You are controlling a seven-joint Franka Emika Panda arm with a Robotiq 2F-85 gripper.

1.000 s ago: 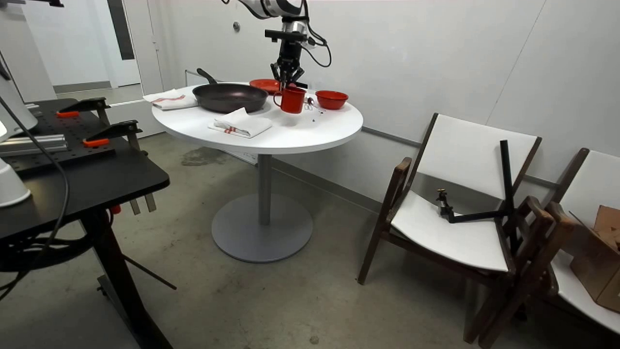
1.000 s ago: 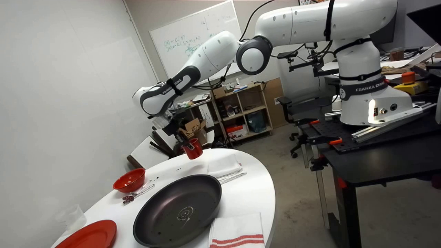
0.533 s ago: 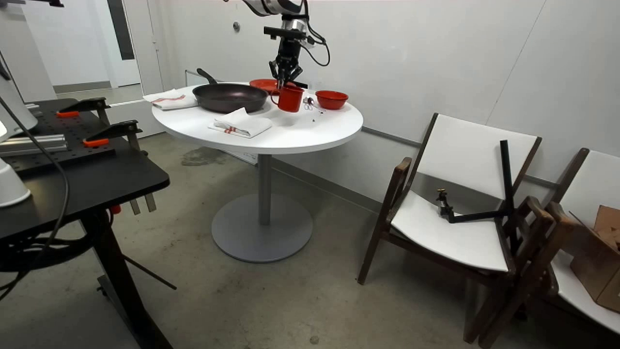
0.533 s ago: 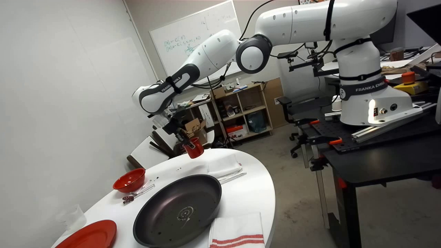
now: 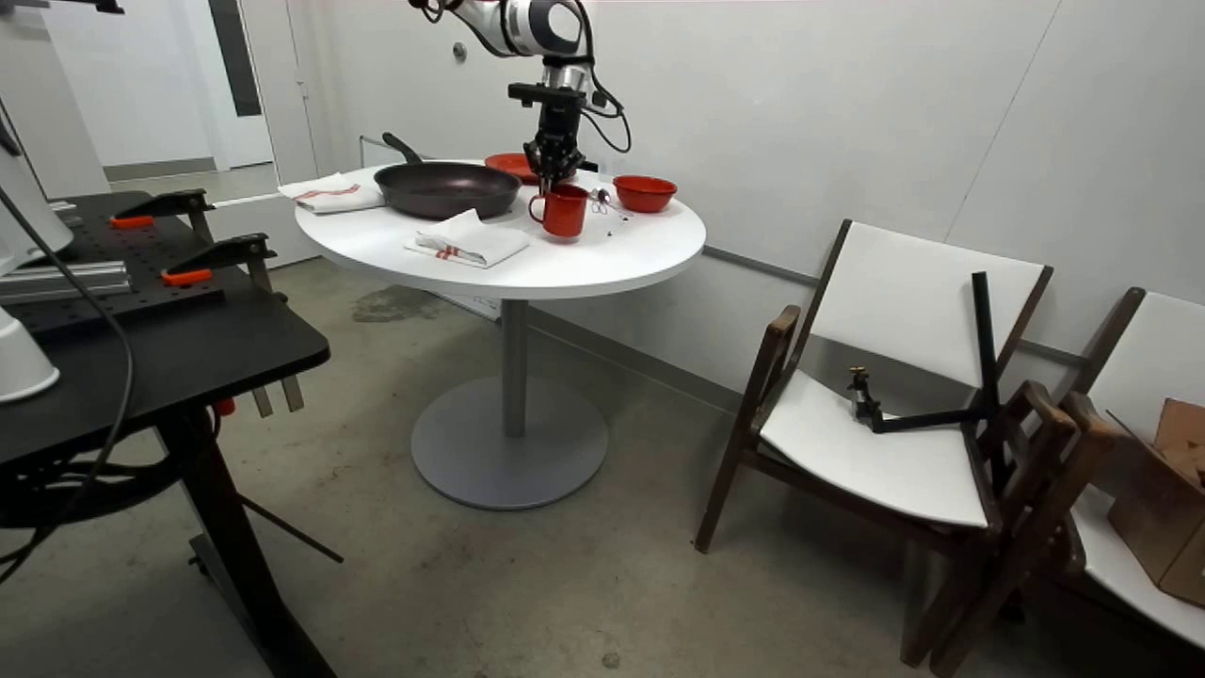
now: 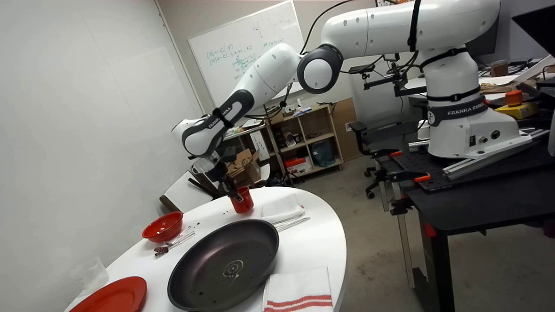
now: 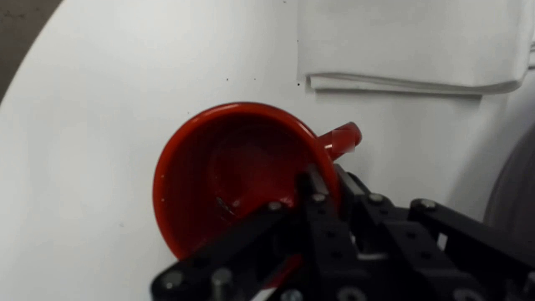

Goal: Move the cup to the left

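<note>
Cup [image 5: 565,213]: small, red, about upright; just right of the black frying pan [image 5: 448,188] in an exterior view.
Cup base: at or barely above the white table [image 5: 612,264], near the pan; can't tell if it touches.
Cup handle [image 7: 343,136]: sticks out on the pan side in the wrist view.
Cup inside: dark red, partly hidden by my fingers [image 7: 350,186]; contents can't be told.
My gripper [image 7: 329,174]: closed tight on the cup's wall, pan side, close to the handle; one finger inside, one outside, rim pinched between.
My arm [image 6: 273,71]: white, comes down to the cup past the pan's far rim in an exterior view.
Napkin A [image 5: 471,240]: folded, white with red stripes, in front of the pan in an exterior view.
Napkin B [image 6: 299,292]: same kind, right of the pan, just beside its rim in an exterior view.
Bowl [image 6: 163,227]: red, left of the pan, toward its far side.
Small bits [image 6: 161,250]: between bowl and pan, too small to name.
Plate [image 6: 113,295]: red, flat, left of the pan, only partly in view.
Chair [image 5: 885,447]: white seat, well right of the pan.
Bench [image 5: 254,348]: black, well left of the pan.
</note>
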